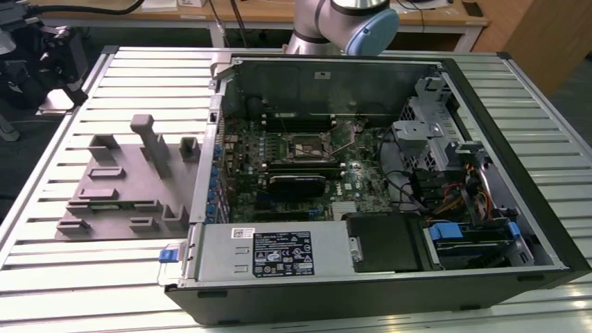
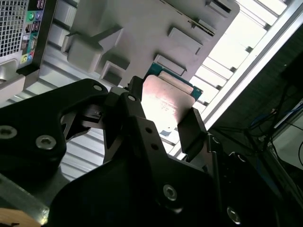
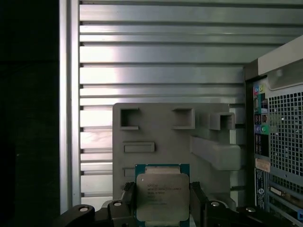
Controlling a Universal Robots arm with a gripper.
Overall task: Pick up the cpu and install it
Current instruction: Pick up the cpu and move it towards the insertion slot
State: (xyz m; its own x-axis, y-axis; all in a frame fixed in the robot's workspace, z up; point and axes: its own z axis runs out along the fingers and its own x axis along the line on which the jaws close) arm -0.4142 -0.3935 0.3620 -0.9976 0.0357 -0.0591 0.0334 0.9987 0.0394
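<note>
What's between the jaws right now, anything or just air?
The cpu sits between the jaws of the gripper, flanked on two opposite edges, as both wrist views show. The grey tray lies behind it.

- Work surface: a table [image 1: 555,173] topped with ribbed, pale aluminium slats, reaching to its edges on every visible side.
- Light: strong glare on the slats [image 2: 227,52] in the second wrist view. The first wrist view shows softer bright bands across them.
- Behind the table: a wooden bench [image 1: 259,14] on white legs, with dark cables lying on it.
- Exterior view's right, far corner: a brown wooden panel [image 1: 545,35].
- Floor [image 1: 11,159]: dark beside the table.
- Past the table edge in the second wrist view: loose cables [image 2: 279,118] in shadow.
</note>
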